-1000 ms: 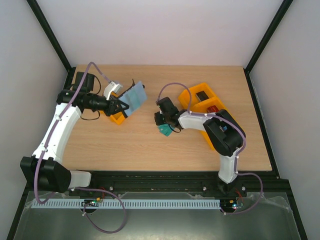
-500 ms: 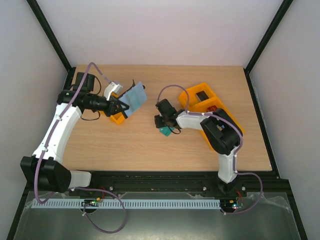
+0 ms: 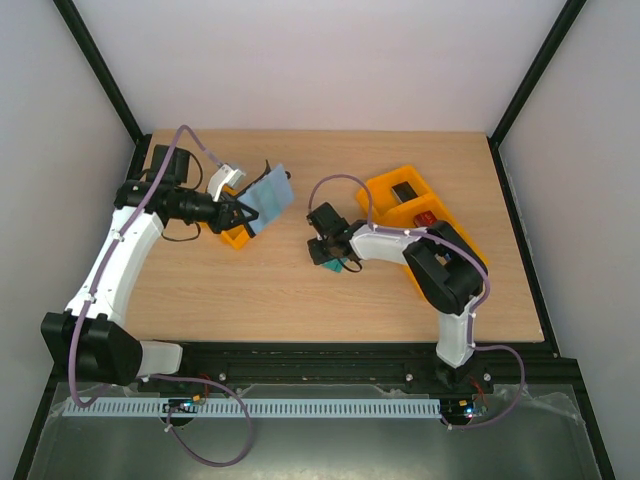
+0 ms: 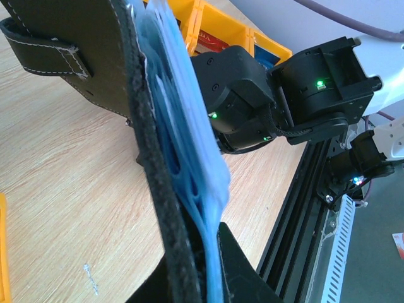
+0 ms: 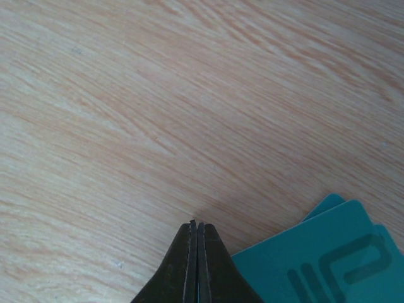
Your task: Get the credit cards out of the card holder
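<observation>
Fingers (image 5: 187,262) of my right gripper (image 5: 197,243) are pressed flat together with nothing between them, tips low over the pale wooden table (image 5: 126,95), just beside the thin teal-green plastic credit cards (image 5: 315,259) lying fanned on it; my left gripper (image 4: 199,278) is clamped on the small black folding card holder (image 4: 82,50), blue-grey inside, held up off the table and turned edge-on toward my right arm; the risk I see is on the table first: closed tips dragged across the fan would skate the slick cards apart or shove them away; next, if a card sits tight in those blue pockets, a hard pull could twist the holder out of my left clamp; whether any card is inside I cannot tell from this angle; counting: one holder, two orange plastic trays (image 3: 232,238), and at least two cards out, possibly three judging by the overlapped corners
</observation>
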You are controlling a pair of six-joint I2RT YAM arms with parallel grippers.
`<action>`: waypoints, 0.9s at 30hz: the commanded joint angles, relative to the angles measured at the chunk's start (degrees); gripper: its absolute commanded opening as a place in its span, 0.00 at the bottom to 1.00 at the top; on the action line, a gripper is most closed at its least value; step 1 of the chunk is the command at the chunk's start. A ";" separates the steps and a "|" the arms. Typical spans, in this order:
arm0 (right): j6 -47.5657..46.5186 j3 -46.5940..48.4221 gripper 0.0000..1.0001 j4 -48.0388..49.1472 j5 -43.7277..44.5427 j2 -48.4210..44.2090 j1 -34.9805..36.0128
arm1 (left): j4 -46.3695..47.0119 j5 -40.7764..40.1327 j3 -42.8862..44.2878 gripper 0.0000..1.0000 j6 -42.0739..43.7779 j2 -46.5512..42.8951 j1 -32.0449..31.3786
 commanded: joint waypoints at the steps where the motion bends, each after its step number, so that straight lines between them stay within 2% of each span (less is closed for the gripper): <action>1: -1.99 -0.10 0.02 -8.88 1.62 -0.13 2.53 | 0.61 1.28 -0.42 0.02 0.16 -0.37 0.46; 10: -1.51 1.38 0.02 -11.72 3.13 -0.99 2.72 | -0.18 1.54 0.58 0.02 0.75 0.99 0.44; 14: -0.57 2.22 0.02 -9.58 -3.63 -4.08 2.71 | -2.06 2.75 2.43 0.02 2.27 3.10 0.37; 16: 0.94 2.50 0.02 -7.26 -4.31 -7.89 2.62 | -2.46 3.03 2.78 0.02 2.55 3.97 0.31; 22: 7.22 -0.84 0.02 -6.85 6.54 -14.35 0.32 | -2.58 2.61 2.91 0.02 2.50 5.16 -0.36; 27: 11.08 -9.52 0.02 -8.25 9.45 -19.33 -2.45 | -2.82 1.91 2.59 0.02 2.64 4.38 -0.97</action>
